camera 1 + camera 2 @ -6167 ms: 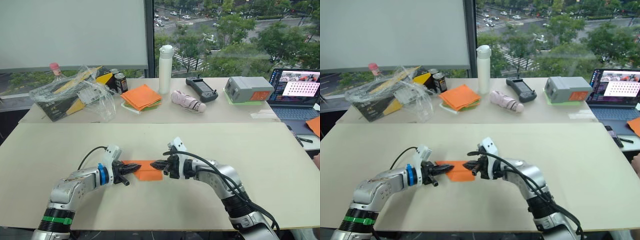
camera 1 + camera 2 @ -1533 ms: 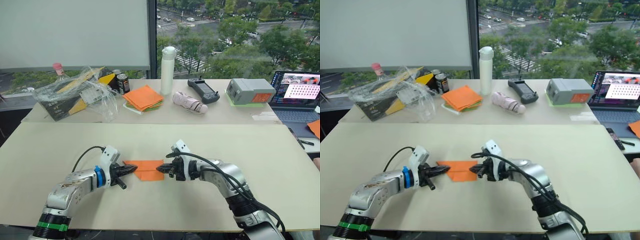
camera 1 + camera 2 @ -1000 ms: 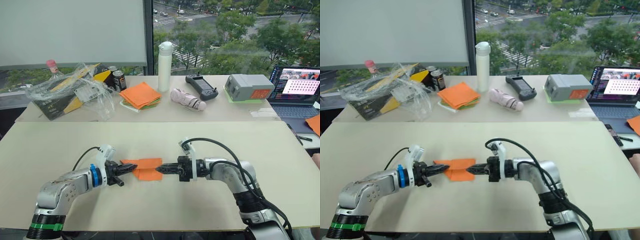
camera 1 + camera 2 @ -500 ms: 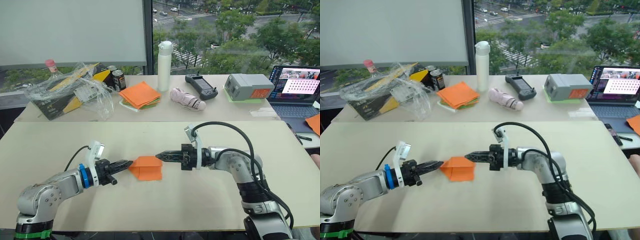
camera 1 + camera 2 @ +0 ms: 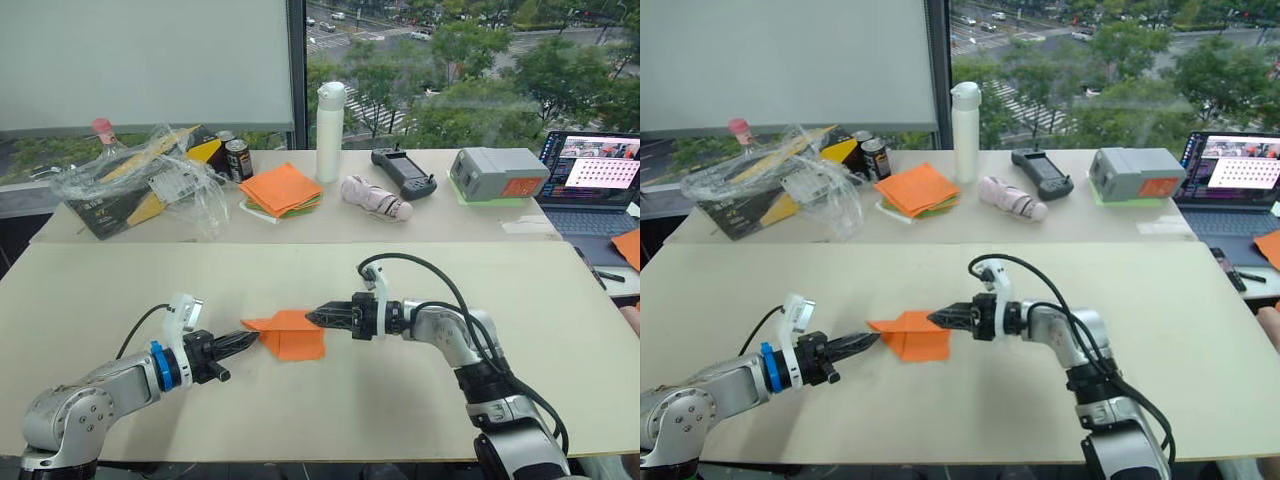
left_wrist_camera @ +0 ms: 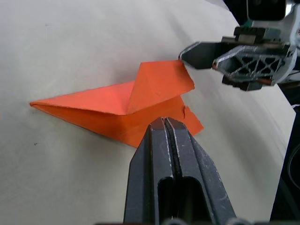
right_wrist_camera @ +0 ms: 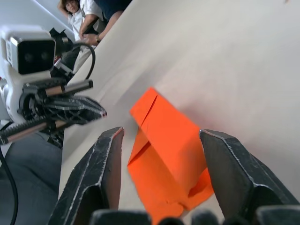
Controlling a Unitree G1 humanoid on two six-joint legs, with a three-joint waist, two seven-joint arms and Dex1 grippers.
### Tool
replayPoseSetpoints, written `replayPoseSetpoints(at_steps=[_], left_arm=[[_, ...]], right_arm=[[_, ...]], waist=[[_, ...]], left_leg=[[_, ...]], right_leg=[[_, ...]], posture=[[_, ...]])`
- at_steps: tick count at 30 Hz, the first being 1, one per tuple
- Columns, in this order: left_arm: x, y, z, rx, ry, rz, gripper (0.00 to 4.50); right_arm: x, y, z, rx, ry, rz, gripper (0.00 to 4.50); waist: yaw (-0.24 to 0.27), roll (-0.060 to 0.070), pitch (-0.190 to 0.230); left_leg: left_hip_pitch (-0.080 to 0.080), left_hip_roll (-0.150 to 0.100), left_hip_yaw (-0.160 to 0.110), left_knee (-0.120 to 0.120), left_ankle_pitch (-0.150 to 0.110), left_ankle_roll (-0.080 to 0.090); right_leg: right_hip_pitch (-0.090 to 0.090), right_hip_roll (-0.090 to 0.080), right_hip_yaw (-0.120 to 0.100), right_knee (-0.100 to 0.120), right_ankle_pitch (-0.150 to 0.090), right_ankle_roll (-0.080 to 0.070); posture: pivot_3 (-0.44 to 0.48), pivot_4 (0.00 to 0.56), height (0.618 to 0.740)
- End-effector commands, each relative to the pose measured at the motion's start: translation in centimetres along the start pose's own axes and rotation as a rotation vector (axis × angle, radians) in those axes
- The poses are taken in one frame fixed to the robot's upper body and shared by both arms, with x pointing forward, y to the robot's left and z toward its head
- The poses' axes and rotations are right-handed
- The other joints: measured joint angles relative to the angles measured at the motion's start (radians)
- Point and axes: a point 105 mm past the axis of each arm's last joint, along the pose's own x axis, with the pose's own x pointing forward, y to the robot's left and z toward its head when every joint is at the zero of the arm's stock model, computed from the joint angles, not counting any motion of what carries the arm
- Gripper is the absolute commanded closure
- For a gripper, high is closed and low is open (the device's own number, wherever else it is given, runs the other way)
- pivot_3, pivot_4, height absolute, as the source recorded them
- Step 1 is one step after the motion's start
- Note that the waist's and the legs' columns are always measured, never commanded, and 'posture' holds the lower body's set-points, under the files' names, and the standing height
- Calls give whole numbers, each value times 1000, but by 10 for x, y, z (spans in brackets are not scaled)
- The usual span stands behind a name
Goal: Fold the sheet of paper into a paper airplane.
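In the left eye view, you are looking at the sheet of paper lying on the near table, already creased into a pointed, partly folded shape, so the first folds are judged done while the wings and final shaping are judged left to do. The left gripper is sitting just beside the paper's left tip, and the right gripper is reaching in over its right edge. On the far table, a pile of orange sheets and a white bottle are standing well apart from the work. In the right eye view, the paper's long axis is running left to right across the table, with its point directed toward the robot's left. In the left wrist view, the left gripper's jaws are pressed together with nothing visibly between them, their tips resting at the paper's near edge; one flap is standing raised above the flat layer, and the right gripper's tips are touching or nearly touching that flap's corner. In the right wrist view, the right gripper's jaws are spread wide, straddling the paper without clamping it, and a person is standing in the background.
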Motion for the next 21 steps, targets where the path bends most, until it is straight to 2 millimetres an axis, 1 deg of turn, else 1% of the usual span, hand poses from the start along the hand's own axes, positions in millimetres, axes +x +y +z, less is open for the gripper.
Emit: replayPoseSetpoints(at_steps=[1, 5, 8, 16, 21], left_arm=[[-1, -5, 8, 27, -37, -13, 4500], [0, -5, 7, 25, -40, -11, 4500], [0, -6, 7, 25, -39, -12, 4500], [1, -5, 8, 30, -37, -10, 4500], [1, -5, 8, 32, -38, -5, 4500]], right_arm=[[0, 3, 12, -21, -44, 9, 1602], [0, -2, 9, -20, -34, -15, 1602], [0, -4, 2, -21, -9, -24, 1602], [3, -5, -7, -17, 17, -26, 1602], [5, -2, -12, -21, 36, -9, 1602]], waist=[[0, 0, 0], [0, 0, 0], [0, 0, 0], [-1, 0, 0], [-1, 0, 0]], left_leg=[[0, 0, 0, 0, 0, 0], [0, 0, 0, 0, 0, 0], [0, 0, 0, 0, 0, 0], [0, 0, 0, 1, 0, 0], [0, 0, 0, 1, 0, 0]], right_leg=[[0, 0, 0, 0, 0, 0], [0, 0, 0, 0, 0, 0], [0, 0, 0, 0, 0, 0], [0, 0, 0, 1, 0, 0], [0, 0, 0, 1, 0, 0]], posture=[[0, 150, 740], [0, 150, 740], [0, 150, 740], [0, 150, 740], [0, 150, 740]])
